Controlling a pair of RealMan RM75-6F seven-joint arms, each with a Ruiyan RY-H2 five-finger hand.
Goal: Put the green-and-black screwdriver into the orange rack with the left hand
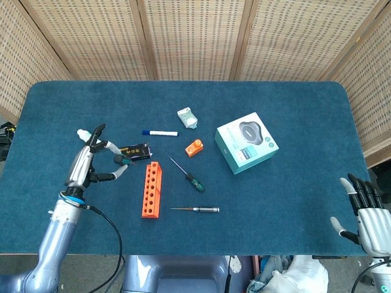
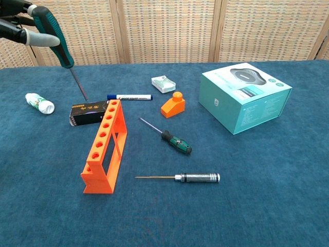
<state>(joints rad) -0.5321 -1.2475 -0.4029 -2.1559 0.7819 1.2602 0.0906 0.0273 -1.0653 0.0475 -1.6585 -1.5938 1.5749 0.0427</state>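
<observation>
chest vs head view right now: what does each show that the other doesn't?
Only the chest view shows the green-and-black screwdriver clearly, handle up, shaft slanting down towards the far end of the orange plastic rack, with its tip above the small black box.

Only the head view shows the whole left hand with its silver forearm, and the right hand, open and empty at the table's near right corner.

Both show the rack, a second green-and-black screwdriver, a silver-handled screwdriver, the teal cardboard box and the blue marker.

Lab-like demo station — blue felt table (image 1: pixel 293 201), woven rattan screens (image 1: pixel 189 36) behind.
</observation>
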